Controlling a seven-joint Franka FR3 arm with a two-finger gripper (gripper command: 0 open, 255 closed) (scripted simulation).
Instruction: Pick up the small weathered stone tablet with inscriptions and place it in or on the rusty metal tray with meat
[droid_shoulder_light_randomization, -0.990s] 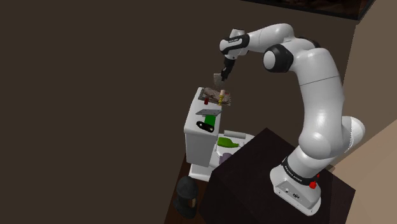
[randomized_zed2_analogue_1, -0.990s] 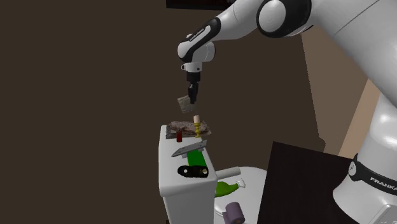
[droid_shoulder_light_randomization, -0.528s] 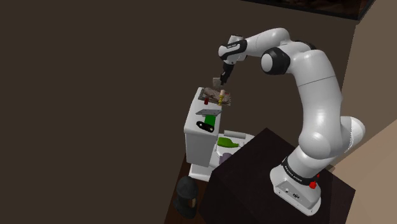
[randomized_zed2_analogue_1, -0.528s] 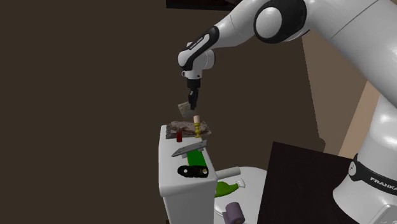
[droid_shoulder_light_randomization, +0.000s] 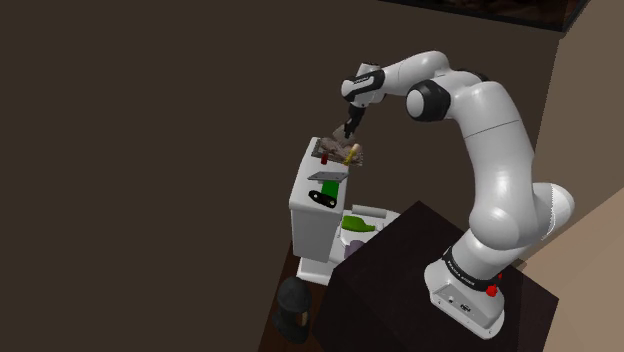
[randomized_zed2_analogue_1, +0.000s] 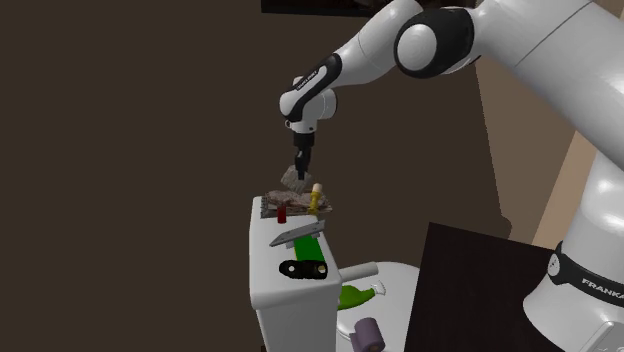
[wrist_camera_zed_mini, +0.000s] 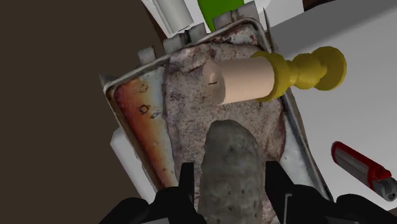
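Dark brown walls back a white box-shaped cabinet (randomized_zed2_analogue_1: 285, 300), and the placing step is in hand above it.

The all-black two-finger gripper (wrist_camera_zed_mini: 230, 172) is closed part-way on the grey, rough, round-ended stone tablet (wrist_camera_zed_mini: 230, 149), with one finger pressed to each side. It holds the tablet end-down over the rusty metal tray (wrist_camera_zed_mini: 135, 105) on the cabinet top. In the second exterior view the tablet hangs just above the tray's contents; whether it touches them cannot be told. The tray holds a mottled grey-brown slab of meat (wrist_camera_zed_mini: 188, 121) covering most of its floor, and a beige candle in a yellow candlestick stands tilted at the tray's edge beyond the tablet. A small red lighter-like object (wrist_camera_zed_mini: 359, 167) lies on the cabinet just beside the tray. The next move probably calls for a short descent onto the meat clear of the candle, then parting the fingers.
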